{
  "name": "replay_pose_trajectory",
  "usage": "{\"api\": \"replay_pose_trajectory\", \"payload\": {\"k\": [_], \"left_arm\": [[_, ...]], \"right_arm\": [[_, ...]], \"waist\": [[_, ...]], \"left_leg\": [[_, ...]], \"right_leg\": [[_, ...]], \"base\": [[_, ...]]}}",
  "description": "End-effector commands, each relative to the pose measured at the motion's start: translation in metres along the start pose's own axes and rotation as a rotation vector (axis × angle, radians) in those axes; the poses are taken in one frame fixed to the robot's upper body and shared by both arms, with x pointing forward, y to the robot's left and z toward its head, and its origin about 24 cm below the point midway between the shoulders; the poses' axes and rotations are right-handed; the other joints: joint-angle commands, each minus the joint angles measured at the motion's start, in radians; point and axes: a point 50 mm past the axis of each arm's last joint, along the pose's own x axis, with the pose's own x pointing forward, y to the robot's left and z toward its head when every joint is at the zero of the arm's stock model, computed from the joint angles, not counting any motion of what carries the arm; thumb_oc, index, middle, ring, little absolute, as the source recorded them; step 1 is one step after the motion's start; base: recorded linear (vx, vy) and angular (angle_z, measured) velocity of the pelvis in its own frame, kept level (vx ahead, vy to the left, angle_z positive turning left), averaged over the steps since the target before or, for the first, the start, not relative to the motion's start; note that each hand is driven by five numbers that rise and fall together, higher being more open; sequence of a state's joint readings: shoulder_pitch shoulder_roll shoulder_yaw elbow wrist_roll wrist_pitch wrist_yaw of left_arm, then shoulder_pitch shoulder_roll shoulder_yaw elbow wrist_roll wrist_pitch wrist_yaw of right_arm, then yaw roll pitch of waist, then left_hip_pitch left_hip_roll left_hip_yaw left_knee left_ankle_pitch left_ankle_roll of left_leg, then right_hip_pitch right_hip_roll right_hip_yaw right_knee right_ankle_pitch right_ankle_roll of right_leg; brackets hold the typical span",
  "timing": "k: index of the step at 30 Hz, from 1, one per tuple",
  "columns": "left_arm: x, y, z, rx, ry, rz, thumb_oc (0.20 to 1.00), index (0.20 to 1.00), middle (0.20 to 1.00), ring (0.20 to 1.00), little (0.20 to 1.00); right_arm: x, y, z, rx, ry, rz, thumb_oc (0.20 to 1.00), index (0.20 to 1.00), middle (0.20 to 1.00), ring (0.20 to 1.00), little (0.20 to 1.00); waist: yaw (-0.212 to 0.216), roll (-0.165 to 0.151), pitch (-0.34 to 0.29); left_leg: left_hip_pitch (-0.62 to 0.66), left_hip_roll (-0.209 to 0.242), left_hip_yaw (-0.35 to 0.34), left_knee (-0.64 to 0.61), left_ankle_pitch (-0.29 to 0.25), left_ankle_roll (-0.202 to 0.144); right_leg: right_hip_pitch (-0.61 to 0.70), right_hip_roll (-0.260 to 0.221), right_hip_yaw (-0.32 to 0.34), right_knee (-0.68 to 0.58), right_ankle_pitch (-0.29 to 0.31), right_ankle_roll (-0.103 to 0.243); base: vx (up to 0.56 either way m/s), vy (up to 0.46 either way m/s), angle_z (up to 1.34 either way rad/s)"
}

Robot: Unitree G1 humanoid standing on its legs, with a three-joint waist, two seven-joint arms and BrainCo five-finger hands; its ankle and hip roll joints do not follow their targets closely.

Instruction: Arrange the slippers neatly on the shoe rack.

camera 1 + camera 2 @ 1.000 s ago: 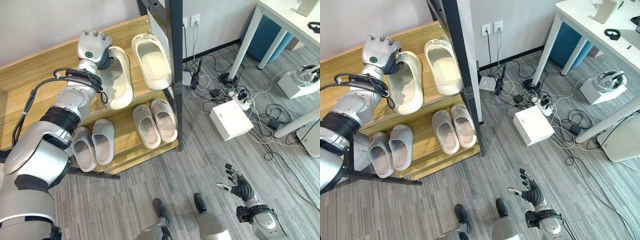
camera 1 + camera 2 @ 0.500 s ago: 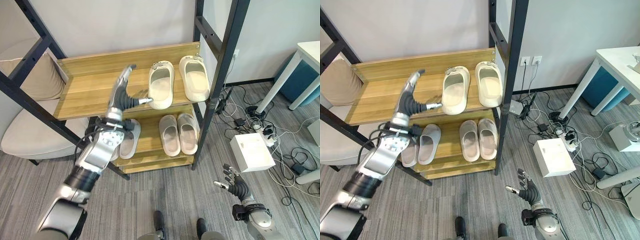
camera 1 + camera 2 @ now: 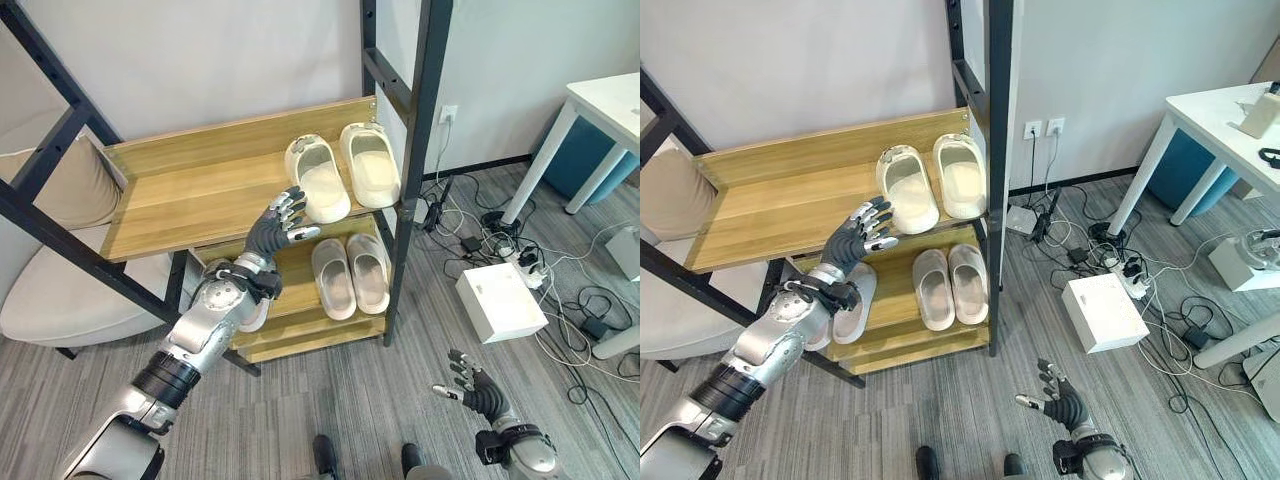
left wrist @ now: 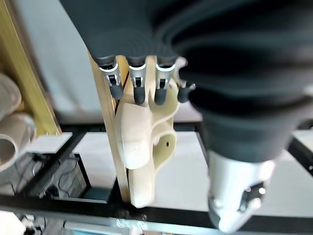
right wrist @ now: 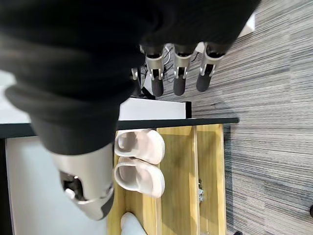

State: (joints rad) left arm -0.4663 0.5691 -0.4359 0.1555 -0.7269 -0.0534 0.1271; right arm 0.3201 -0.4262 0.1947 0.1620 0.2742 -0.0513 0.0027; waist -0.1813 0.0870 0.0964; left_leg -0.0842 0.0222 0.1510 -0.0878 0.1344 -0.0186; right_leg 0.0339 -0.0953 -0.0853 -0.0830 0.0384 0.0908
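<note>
Clearly lay nearest the left hand (image 3: 278, 222), fingers spread and holding nothing: cream slipper pair (image 3: 342, 177), toes rearward on the shoe rack's top shelf (image 3: 180, 195).

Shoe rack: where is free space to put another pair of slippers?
The top shelf is bare from its left end up to the cream slippers, which crowd its right end by the black post. The lower shelf is crowded with two pairs. The left hand hovers before the top shelf.

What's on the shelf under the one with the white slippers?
On the lower shelf, under the cream slippers, a grey pair lies side by side. Another grey slipper shows further left, mostly covered by the robot's left hand and arm.
</note>
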Motion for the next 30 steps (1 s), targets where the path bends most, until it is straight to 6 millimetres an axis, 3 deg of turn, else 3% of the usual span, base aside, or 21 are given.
{"api": "replay_pose_trajectory", "payload": {"k": [1, 6, 13, 16, 19, 20, 22, 23, 26, 27, 28, 29, 30], "left_arm": [[0.036, -0.013, 0.040, -0.015, -0.144, -0.019, 1.000, 1.000, 1.000, 1.000, 1.000], [0.046, -0.017, 0.047, 0.015, -0.177, 0.014, 1.000, 1.000, 1.000, 1.000, 1.000], [0.035, -0.015, 0.059, 0.141, -0.310, 0.103, 1.000, 1.000, 1.000, 1.000, 1.000], [0.016, -0.017, 0.068, 0.139, -0.412, 0.110, 1.000, 1.000, 1.000, 1.000, 1.000], [-0.016, -0.025, 0.074, 0.004, -0.517, 0.046, 1.000, 1.000, 1.000, 1.000, 1.000], [-0.031, -0.036, 0.076, -0.103, -0.554, -0.054, 1.000, 1.000, 1.000, 1.000, 1.000], [-0.048, -0.063, 0.077, -0.142, -0.560, -0.283, 1.000, 1.000, 1.000, 1.000, 1.000], [-0.057, -0.076, 0.071, -0.136, -0.517, -0.425, 1.000, 1.000, 1.000, 1.000, 1.000], [-0.067, -0.094, 0.040, -0.164, -0.337, -0.604, 1.000, 1.000, 1.000, 1.000, 1.000], [-0.067, -0.094, 0.040, -0.164, -0.336, -0.605, 1.000, 1.000, 1.000, 1.000, 1.000], [-0.072, -0.098, 0.013, -0.118, -0.199, -0.674, 1.000, 1.000, 1.000, 1.000, 1.000], [-0.072, -0.098, 0.013, -0.117, -0.199, -0.675, 1.000, 1.000, 1.000, 1.000, 1.000], [-0.080, -0.096, -0.013, -0.051, -0.080, -0.709, 1.000, 1.000, 1.000, 1.000, 1.000]], "right_arm": [[0.001, 0.009, 0.020, -0.027, -0.097, 0.060, 1.000, 1.000, 1.000, 1.000, 1.000], [0.003, 0.011, 0.020, -0.025, -0.100, 0.052, 1.000, 1.000, 1.000, 1.000, 1.000], [0.006, 0.015, 0.015, 0.006, -0.101, 0.034, 1.000, 1.000, 1.000, 1.000, 1.000], [0.009, 0.017, 0.012, 0.021, -0.098, 0.026, 1.000, 1.000, 1.000, 1.000, 1.000], [0.013, 0.022, 0.008, 0.051, -0.088, 0.024, 1.000, 1.000, 1.000, 1.000, 1.000], [0.015, 0.025, 0.008, 0.067, -0.086, 0.032, 1.000, 1.000, 1.000, 1.000, 1.000], [0.017, 0.030, 0.007, 0.079, -0.080, 0.056, 1.000, 1.000, 1.000, 1.000, 1.000], [0.020, 0.034, 0.008, 0.081, -0.083, 0.075, 1.000, 1.000, 1.000, 1.000, 1.000], [0.024, 0.040, 0.011, 0.061, -0.087, 0.116, 1.000, 1.000, 1.000, 1.000, 1.000], [0.023, 0.040, 0.011, 0.062, -0.087, 0.116, 1.000, 1.000, 1.000, 1.000, 1.000], [0.026, 0.040, 0.013, 0.041, -0.090, 0.134, 1.000, 1.000, 1.000, 1.000, 1.000], [0.026, 0.040, 0.013, 0.042, -0.090, 0.133, 1.000, 1.000, 1.000, 1.000, 1.000], [0.029, 0.039, 0.015, 0.028, -0.092, 0.143, 1.000, 1.000, 1.000, 1.000, 1.000]], "waist": [[-0.005, -0.034, -0.017], [-0.013, -0.031, -0.012], [0.007, -0.040, -0.012], [0.030, -0.047, -0.015], [0.058, -0.055, -0.021], [0.069, -0.061, -0.024], [0.086, -0.066, -0.028], [0.094, -0.068, -0.032], [0.105, -0.069, -0.037], [0.105, -0.069, -0.037], [0.108, -0.067, -0.038], [0.109, -0.068, -0.038], [0.110, -0.066, -0.038]], "left_leg": [[0.082, 0.060, -0.017, 0.001, -0.131, -0.056], [0.083, 0.058, -0.017, 0.001, -0.131, -0.055], [0.086, 0.060, -0.033, 0.001, -0.125, -0.057], [0.085, 0.061, -0.046, 0.001, -0.122, -0.058], [0.086, 0.063, -0.061, 0.001, -0.121, -0.059], [0.088, 0.064, -0.067, 0.001, -0.121, -0.060], [0.088, 0.064, -0.078, 0.001, -0.121, -0.061], [0.086, 0.063, -0.087, 0.001, -0.123, -0.061], [0.083, 0.064, -0.096, 0.001, -0.123, -0.062], [0.083, 0.064, -0.096, 0.001, -0.124, -0.062], [0.085, 0.064, -0.100, 0.001, -0.124, -0.061], [0.085, 0.064, -0.100, 0.001, -0.125, -0.061], [0.087, 0.065, -0.103, 0.001, -0.126, -0.060]], "right_leg": [[-0.070, -0.076, -0.030, -0.004, 0.020, 0.100], [-0.072, -0.076, -0.029, -0.004, 0.020, 0.100], [-0.056, -0.074, -0.045, -0.004, 0.012, 0.092], [-0.045, -0.073, -0.056, -0.004, 0.007, 0.087], [-0.033, -0.072, -0.070, -0.004, 0.000, 0.083], [-0.026, -0.071, -0.077, -0.004, -0.002, 0.081], [-0.015, -0.069, -0.090, -0.004, -0.006, 0.079], [-0.011, -0.068, -0.099, -0.004, -0.010, 0.078], [-0.005, -0.066, -0.110, -0.004, -0.013, 0.076], [-0.005, -0.066, -0.110, -0.004, -0.014, 0.076], [-0.004, -0.064, -0.114, -0.004, -0.015, 0.075], [-0.003, -0.064, -0.114, -0.004, -0.016, 0.075], [-0.001, -0.063, -0.116, -0.004, -0.017, 0.076]], "base": [[0.00, 0.000, 0.00], [0.00, -0.003, -0.02], [0.00, 0.000, 0.00], [-0.01, -0.015, 0.10], [0.00, -0.006, 0.14], [0.02, -0.003, 0.25], [0.01, 0.007, 0.30], [0.01, 0.009, 0.22], [0.00, 0.002, 0.04], [0.00, 0.000, 0.00], [0.00, 0.005, 0.04], [0.01, 0.015, 0.09], [0.01, 0.009, 0.13]]}}
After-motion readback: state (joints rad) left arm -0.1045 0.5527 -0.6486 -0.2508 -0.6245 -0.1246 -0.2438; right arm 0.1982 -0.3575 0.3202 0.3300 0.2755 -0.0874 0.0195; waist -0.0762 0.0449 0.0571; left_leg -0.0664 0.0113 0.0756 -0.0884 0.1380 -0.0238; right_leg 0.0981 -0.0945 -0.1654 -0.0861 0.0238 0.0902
